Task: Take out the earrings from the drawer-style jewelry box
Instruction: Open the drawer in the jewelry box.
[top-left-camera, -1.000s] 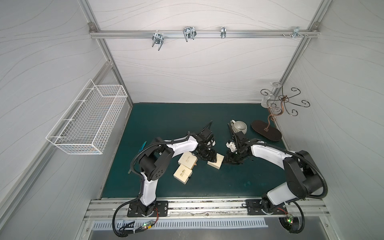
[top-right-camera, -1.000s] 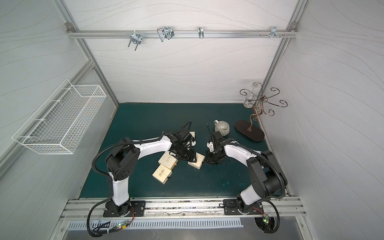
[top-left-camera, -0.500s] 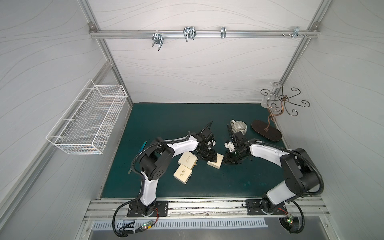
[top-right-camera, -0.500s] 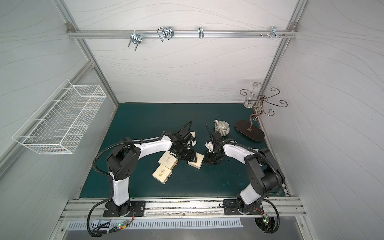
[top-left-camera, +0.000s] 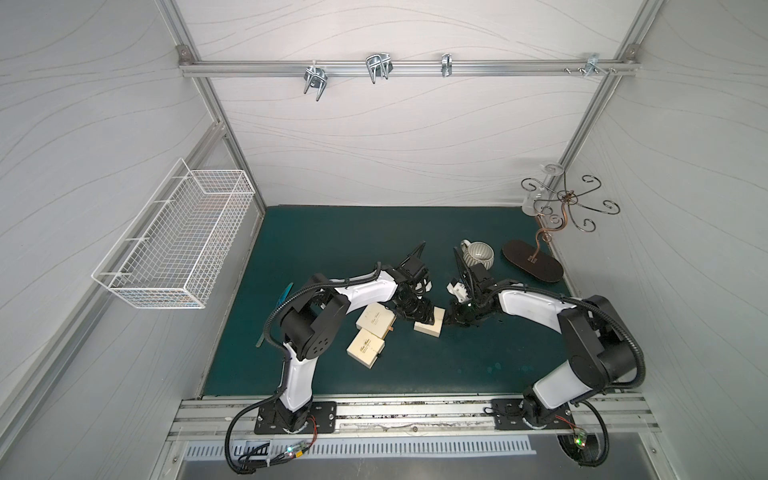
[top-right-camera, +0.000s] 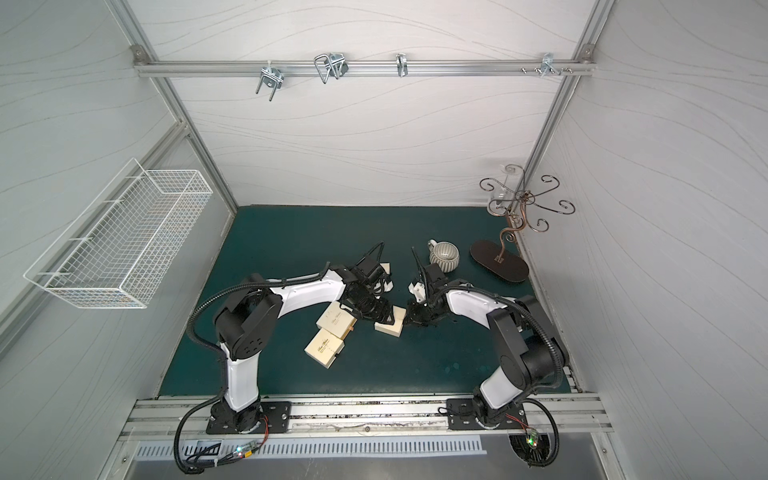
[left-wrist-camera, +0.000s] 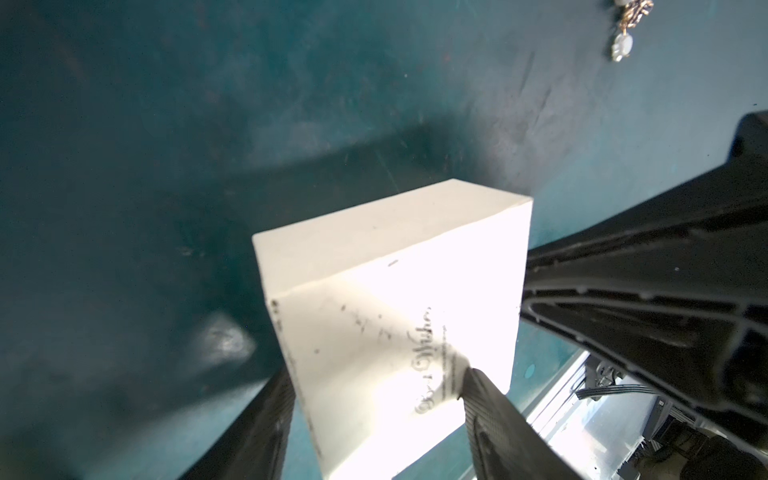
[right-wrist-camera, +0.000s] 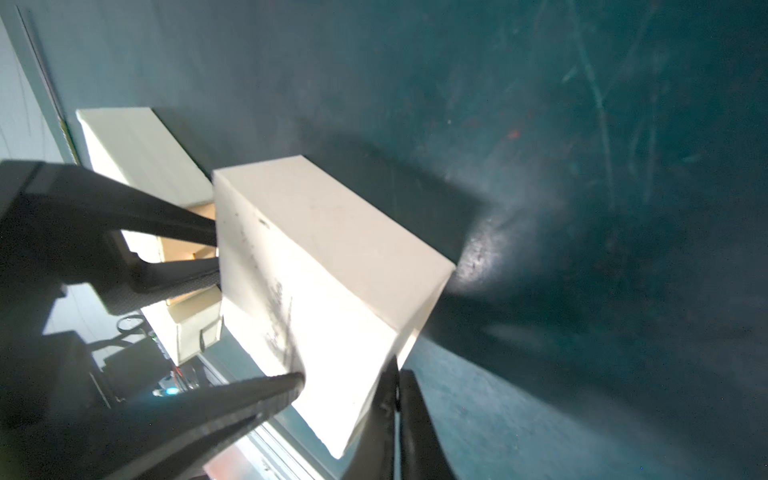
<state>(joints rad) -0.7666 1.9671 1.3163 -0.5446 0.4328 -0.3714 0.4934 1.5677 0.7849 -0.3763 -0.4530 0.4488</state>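
Between the fingers of the left pincer (left-wrist-camera: 378, 374), clamping the box (left-wrist-camera: 395, 232) across its width, half spread, steadying it. At the box end nearest the right pincer (right-wrist-camera: 395, 382), pressing together now after standing apart a second ago, probably nipping the drawer tab, though not showing it. Likely getting ready to draw the drawer out, not yet opening it. Leaving one earring (left-wrist-camera: 622, 41) lying loose on the mat (left-wrist-camera: 166, 124), beyond the box from the left pincer, well apart; hiding any others, presumably inside the box.

Wrist views dim, with the cream box (left-wrist-camera: 395, 299) blown out white.
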